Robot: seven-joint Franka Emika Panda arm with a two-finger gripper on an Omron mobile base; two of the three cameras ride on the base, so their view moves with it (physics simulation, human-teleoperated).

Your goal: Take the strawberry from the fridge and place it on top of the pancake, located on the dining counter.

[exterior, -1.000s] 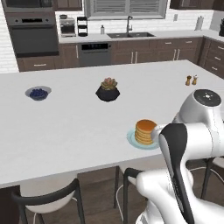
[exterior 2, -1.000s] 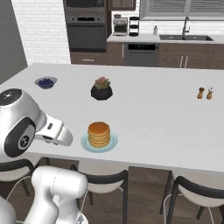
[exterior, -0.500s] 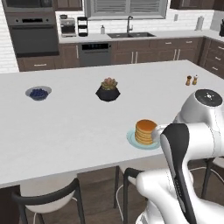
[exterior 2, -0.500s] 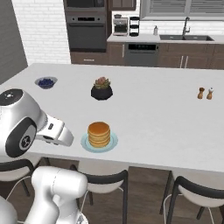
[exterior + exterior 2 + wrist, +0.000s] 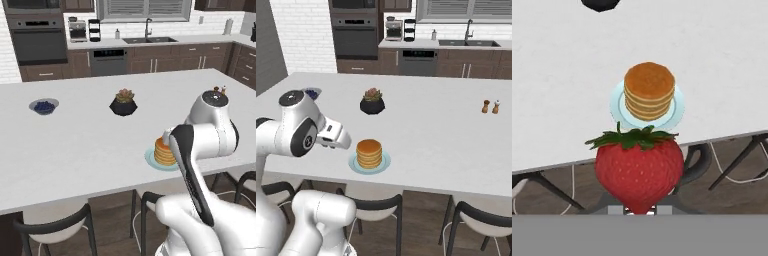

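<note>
In the hand view the bright red strawberry (image 5: 639, 172) with green leaves sits close up, and my gripper (image 5: 639, 208) is shut on it; the fingers are mostly hidden behind the berry. Past it, the golden-brown pancake (image 5: 649, 96) stack stands on its pale teal plate (image 5: 677, 107) near the front edge of the white dining counter (image 5: 562, 90). From the base cameras the pancake (image 5: 369, 152) (image 5: 164, 150) lies just beside my hand (image 5: 336, 136), which hovers at the counter's edge, to its left in the right base view only.
A dark pot with a plant (image 5: 372, 101) stands behind the pancake, a blue bowl of blueberries (image 5: 44, 105) farther left, and salt and pepper shakers (image 5: 490, 106) to the right. Dark chairs (image 5: 376, 206) line the counter's near edge.
The arm has swung closer to the pancake stack, carrying the strawberry. Nothing on the counter has moved.
</note>
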